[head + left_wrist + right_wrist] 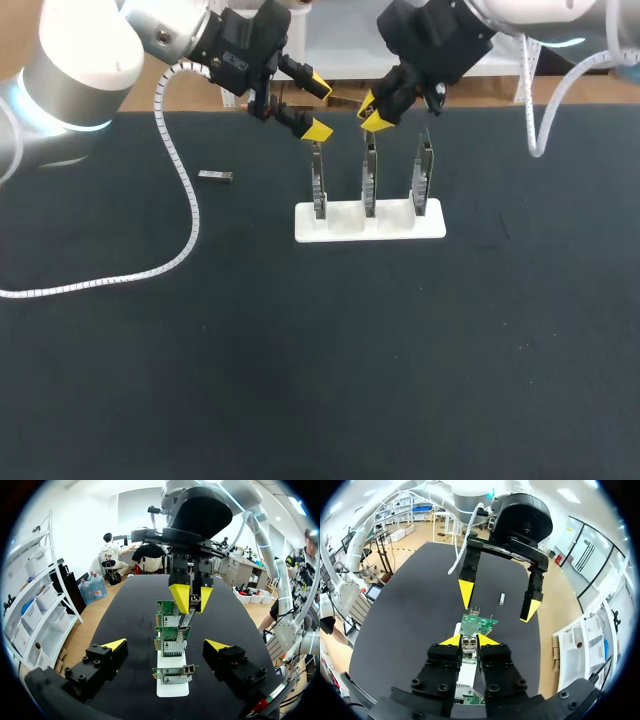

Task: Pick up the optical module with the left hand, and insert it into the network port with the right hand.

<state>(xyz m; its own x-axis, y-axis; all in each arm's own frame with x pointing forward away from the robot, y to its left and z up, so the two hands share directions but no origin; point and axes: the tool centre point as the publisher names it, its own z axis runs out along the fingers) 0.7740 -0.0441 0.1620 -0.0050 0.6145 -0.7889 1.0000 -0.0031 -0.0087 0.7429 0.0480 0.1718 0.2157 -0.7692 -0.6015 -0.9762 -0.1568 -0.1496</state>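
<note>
Three upright network cards stand in a white base [340,228]. My right gripper [370,110] hangs just above the middle card [369,185], shut on a slim silver optical module [186,620]. In the right wrist view the module [469,644] sits between that gripper's yellow tips, pointing down at the card's port. My left gripper [319,107] is open and holds nothing. It hovers above and behind the left card [318,185], facing the row of cards. A second optical module [215,177] lies flat on the black table, left of the base.
The right card [425,178] stands free at the end of the base. My left arm's white coiled cable [185,200] trails over the table's left side. The black tabletop [330,360] stretches in front of the base.
</note>
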